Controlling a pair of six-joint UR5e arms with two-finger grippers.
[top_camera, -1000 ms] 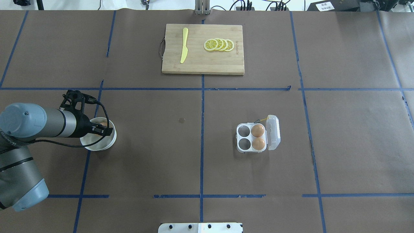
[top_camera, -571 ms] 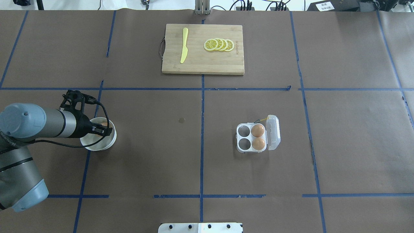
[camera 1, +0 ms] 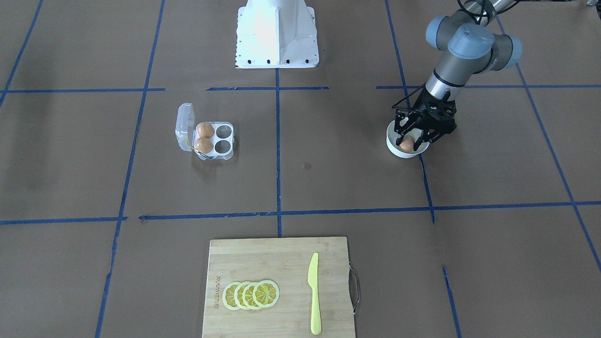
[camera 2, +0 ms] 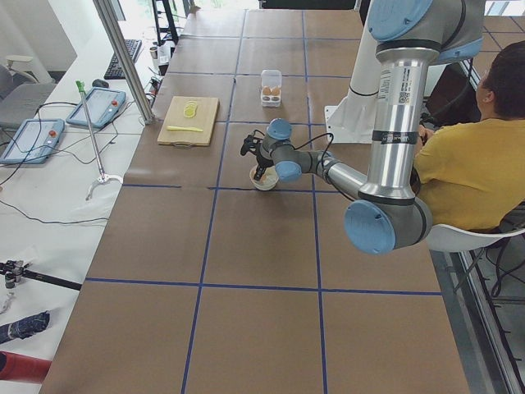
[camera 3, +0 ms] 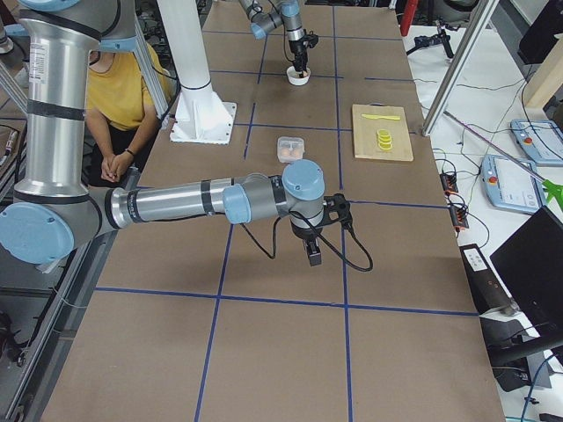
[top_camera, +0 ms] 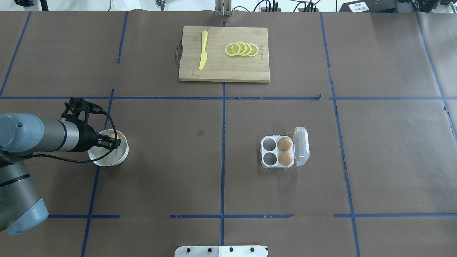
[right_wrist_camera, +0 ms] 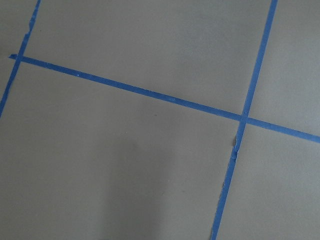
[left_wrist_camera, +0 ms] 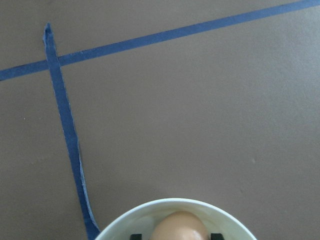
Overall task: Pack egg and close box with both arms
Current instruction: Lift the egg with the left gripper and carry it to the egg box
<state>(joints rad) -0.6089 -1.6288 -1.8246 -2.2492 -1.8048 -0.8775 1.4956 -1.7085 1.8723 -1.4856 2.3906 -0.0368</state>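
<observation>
In the front-facing view, we see the left end effector [camera 1: 409, 140] down in the bowl [camera 1: 404, 155], narrowed around the egg [camera 1: 406, 145]. Overhead, the open box [top_camera: 269, 151] lies well apart, rightward. At the wrist, we cannot tell whether it grips.

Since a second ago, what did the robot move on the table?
The left claw in the white round bowl narrowed slightly, straddling the small orange-brown egg; whether it grips, I cannot tell. The egg, bowl and clear plastic egg box stayed put.
</observation>
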